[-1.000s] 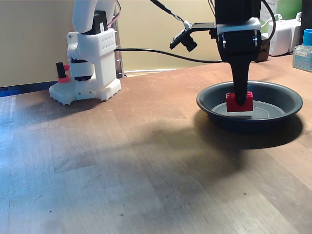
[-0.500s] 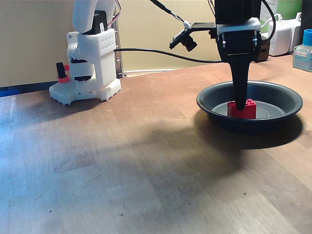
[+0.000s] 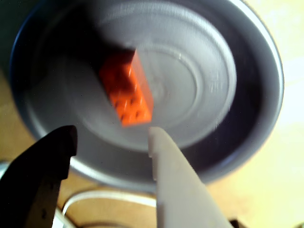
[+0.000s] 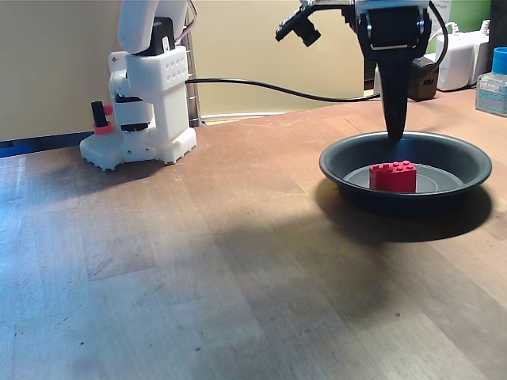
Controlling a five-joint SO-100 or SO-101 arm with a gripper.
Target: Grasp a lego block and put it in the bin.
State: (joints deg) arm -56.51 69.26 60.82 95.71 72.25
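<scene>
The red lego block lies flat on the bottom of the bin, a shallow dark grey round pan on the right of the table in the fixed view. My gripper hangs just above the block, clear of it. In the wrist view the lego block rests on the ringed floor of the bin, and my gripper is open, its dark finger and pale finger wide apart with nothing between them.
The white robot base with a small red knob stands at the back left. A black cable runs from it toward the arm. White boxes and a blue-capped bottle sit behind the bin. Bare wooden tabletop spreads across the front.
The gripper has let go of the lego block, which now lies on the bin's floor, and the gripper has risen above it.
</scene>
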